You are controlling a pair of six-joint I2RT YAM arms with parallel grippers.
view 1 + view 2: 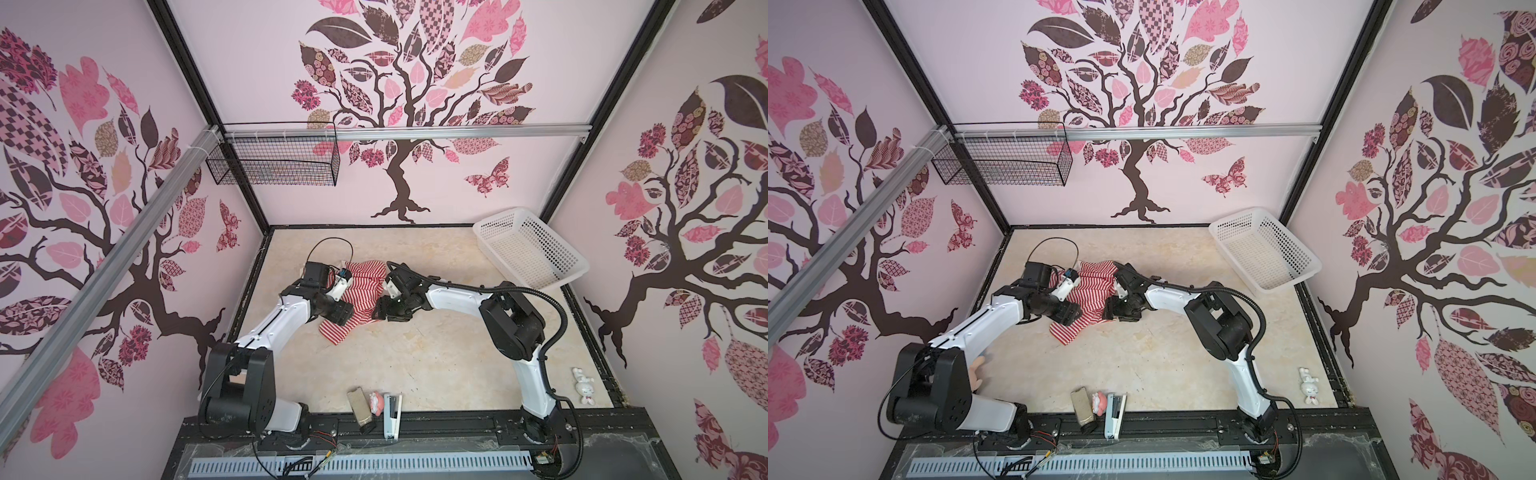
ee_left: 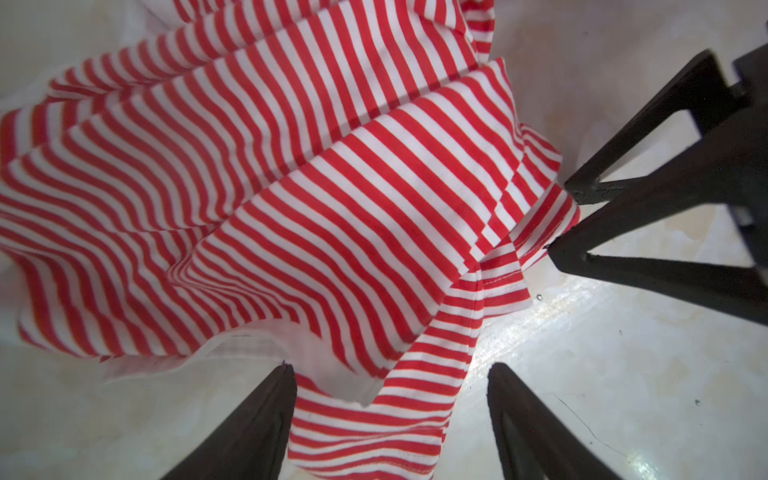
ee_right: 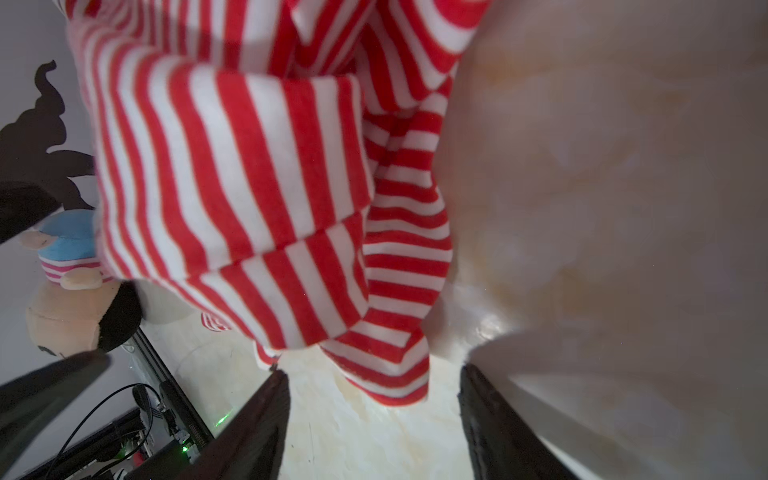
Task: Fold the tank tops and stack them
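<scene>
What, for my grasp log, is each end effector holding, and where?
Nothing. The left end effector and right end effector stand open, straddling edges of the tank top.

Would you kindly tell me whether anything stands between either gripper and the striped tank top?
Nothing visible does. The tank top lies rumpled on the table with both grippers at it: the left gripper, jaws open, straddles a hem strip, and a cloth corner lies just before the right gripper, jaws also apart.

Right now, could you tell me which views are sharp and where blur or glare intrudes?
In both top views the tank top is sharp, with wide-lens bowing at the edges; the left wrist view is crisp, with glare on the table; the right wrist view is blurred only in parts.
</scene>
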